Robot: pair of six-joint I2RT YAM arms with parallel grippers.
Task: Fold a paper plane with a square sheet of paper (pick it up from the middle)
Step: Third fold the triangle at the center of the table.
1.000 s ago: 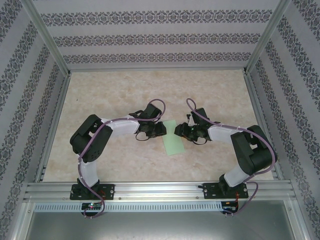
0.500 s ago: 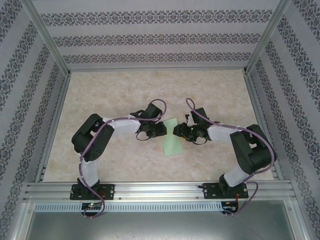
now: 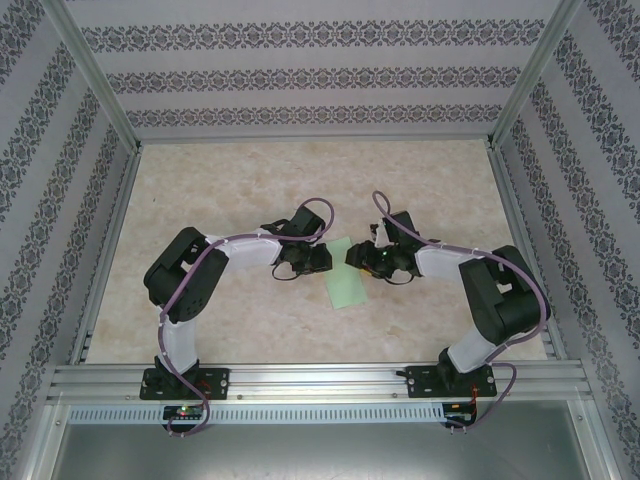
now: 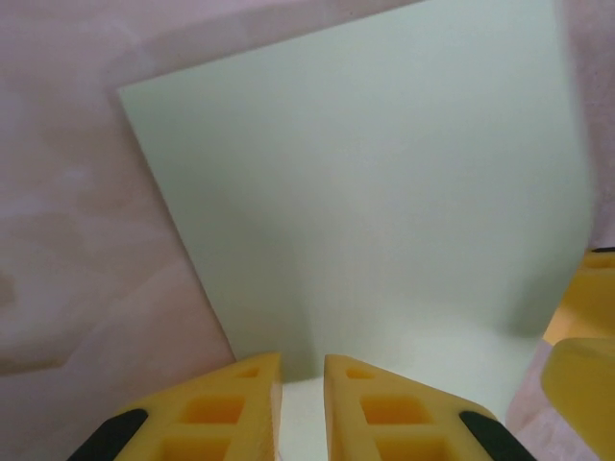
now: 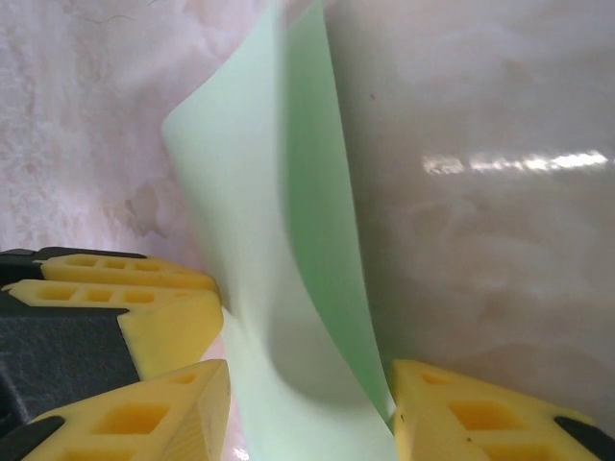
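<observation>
The square sheet of paper (image 3: 344, 276) sits mid-counter between the two arms, and from above it reads as a slim mint strip pointing toward the near edge. Up close in the right wrist view, it's curling, with one side of the paper (image 5: 259, 211) rearing up off the marbled counter (image 5: 500, 192). The left fingers (image 4: 226, 403) are nipped together on the sheet's left edge, pale green showing in the thin slit between them. The right fingers (image 5: 471, 413) stand released and wide apart, with the risen fold between them. It's crowded in here: the two sets of yellow fingers are just beside each other at the paper, and each pokes into the other's wrist view. Purple cables (image 3: 318, 208) loop over both arms. Patterned walls (image 3: 320, 75) ring the counter, well apart from the action.
</observation>
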